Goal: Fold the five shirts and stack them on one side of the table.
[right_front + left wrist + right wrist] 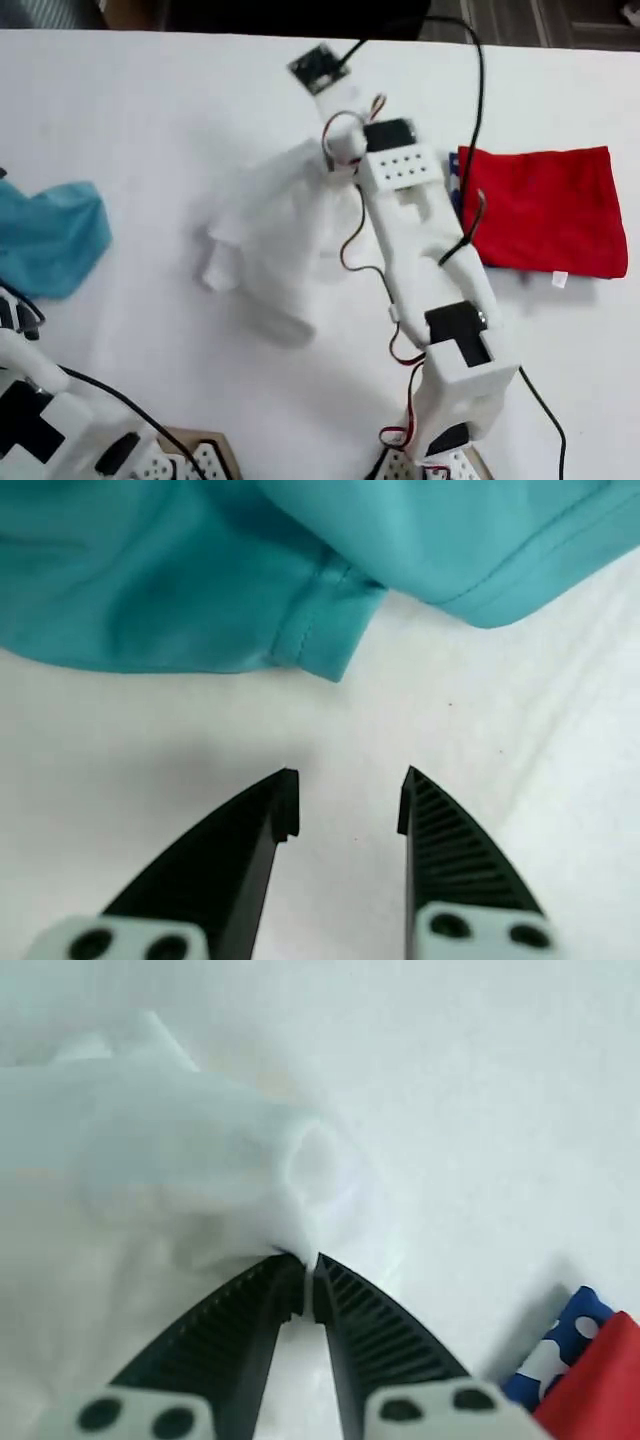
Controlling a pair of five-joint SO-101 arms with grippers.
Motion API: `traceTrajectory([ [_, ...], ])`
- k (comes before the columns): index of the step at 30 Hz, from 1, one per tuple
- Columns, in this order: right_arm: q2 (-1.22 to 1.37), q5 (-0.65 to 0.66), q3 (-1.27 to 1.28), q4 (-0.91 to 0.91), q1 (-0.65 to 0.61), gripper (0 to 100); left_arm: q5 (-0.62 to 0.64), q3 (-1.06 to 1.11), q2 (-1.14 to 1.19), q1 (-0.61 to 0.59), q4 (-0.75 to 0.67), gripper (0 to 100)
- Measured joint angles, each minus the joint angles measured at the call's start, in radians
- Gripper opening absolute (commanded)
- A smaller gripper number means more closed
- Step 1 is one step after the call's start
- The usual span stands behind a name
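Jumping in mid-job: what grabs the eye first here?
The right claw pinches a crumpled white cloth shirt at the centre of the white table. A folded red cloth shirt lies to its right. The left claw hangs open near a bunched teal cloth shirt.

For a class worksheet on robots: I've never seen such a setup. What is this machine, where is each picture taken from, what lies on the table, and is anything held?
These are two small robot arms at a white table. One picture looks down from above; the other two come from cameras on the arms' wrists, looking past black grippers. On the table lie a crumpled white shirt, a teal shirt and a folded red shirt over a blue dotted one. The right gripper pinches the white shirt. The left gripper is open, empty, near the teal shirt.
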Motion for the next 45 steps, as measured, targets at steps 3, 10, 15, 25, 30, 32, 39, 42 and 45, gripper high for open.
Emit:
traceTrajectory([
  [3, 0.000, 0.000, -0.074, 0.078, -0.006, 15.0, 0.000, 0.000, 0.000, 0.018, 0.000, 19],
  [10, 0.000, 0.000, -0.193, 0.247, -0.061, 26.9, 0.000, 0.000, 0.000, 0.068, 0.000, 19],
  [15, -0.002, 0.000, -0.267, 0.443, -0.163, 25.1, 0.000, 0.000, 0.000, 0.087, 0.000, 19],
  [25, -0.239, -0.021, 0.180, 0.328, -0.440, 25.1, 0.028, 0.000, 0.003, 0.091, -0.043, 19],
  [30, -0.347, -0.055, 0.586, 0.081, -0.512, 25.0, 0.028, 0.000, 0.003, 0.091, -0.046, 19],
  [32, -0.367, -0.057, 0.726, -0.008, -0.539, 25.0, 0.028, 0.000, 0.003, 0.091, -0.046, 19],
  [39, -0.373, -0.057, 0.982, -0.224, -0.542, 24.8, 0.028, 0.000, 0.003, 0.091, -0.046, 19],
  [42, -0.373, -0.057, 1.037, -0.305, -0.540, 24.8, 0.028, 0.000, 0.003, 0.091, -0.046, 19],
  [45, -0.361, -0.057, 1.037, -0.361, -0.494, 24.8, 0.028, 0.000, 0.003, 0.091, -0.046, 19],
])
